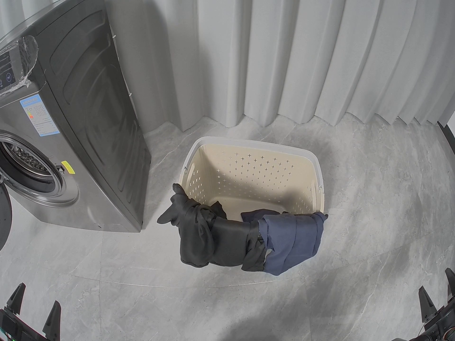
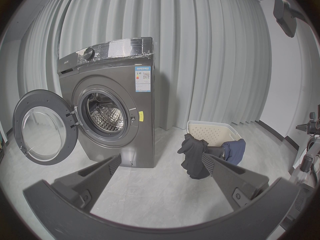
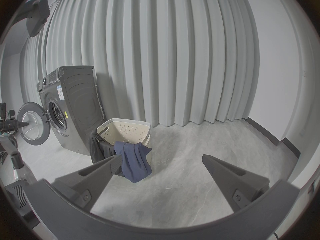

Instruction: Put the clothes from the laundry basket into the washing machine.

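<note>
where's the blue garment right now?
Head view, centre: the blue garment hangs over the near rim of the laundry basket, at its right corner, touching the black garment on its left. The washing machine stands further left.

We've got a cream laundry basket [image 1: 251, 144] sitting upright mid-frame on the floor. A black garment [image 1: 208, 235] and a blue garment [image 1: 291, 240] are slung side by side over its lower rim. On the left side of the frame we see the grey washing machine [image 1: 90, 100], round door [image 2: 43, 127] swung open.
</note>
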Tool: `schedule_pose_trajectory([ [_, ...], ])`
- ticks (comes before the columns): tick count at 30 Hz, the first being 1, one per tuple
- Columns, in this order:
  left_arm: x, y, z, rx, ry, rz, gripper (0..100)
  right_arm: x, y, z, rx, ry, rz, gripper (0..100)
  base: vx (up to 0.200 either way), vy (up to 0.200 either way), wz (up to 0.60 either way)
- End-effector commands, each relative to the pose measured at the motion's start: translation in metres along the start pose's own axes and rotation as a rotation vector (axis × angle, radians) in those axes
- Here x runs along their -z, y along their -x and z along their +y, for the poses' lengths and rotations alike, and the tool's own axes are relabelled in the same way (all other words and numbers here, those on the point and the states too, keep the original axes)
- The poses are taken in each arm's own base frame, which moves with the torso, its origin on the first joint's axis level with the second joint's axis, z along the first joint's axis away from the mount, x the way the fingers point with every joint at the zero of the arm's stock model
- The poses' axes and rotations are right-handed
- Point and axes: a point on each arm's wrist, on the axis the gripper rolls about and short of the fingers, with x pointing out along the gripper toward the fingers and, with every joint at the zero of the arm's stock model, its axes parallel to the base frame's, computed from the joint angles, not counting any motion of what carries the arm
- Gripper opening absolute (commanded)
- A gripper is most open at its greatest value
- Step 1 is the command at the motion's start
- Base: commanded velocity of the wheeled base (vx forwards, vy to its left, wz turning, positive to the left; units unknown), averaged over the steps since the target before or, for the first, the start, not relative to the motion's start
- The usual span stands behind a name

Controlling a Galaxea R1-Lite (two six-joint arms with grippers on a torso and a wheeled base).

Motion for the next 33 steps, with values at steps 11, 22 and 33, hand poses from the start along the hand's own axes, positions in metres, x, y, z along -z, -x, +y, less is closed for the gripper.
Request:
schedule_pose_trajectory([
  [11, 0.005, 0.000, 0.000, 0.000, 0.000, 0.004, 100, 0.005, 0.000, 0.000, 0.013, 0.030, 0.002, 100, 0.000, 0.000, 0.00],
  [22, 0.005, 0.000, 0.000, 0.003, -0.006, 0.004, 100, -0.087, -0.006, 0.000, -0.034, 0.016, -0.049, 100, 0.000, 0.000, 0.00],
  [33, 0.005, 0.000, 0.000, 0.003, -0.008, 0.003, 100, -0.058, -0.102, 0.007, -0.193, -0.151, 0.548, 100, 0.000, 0.000, 0.00],
])
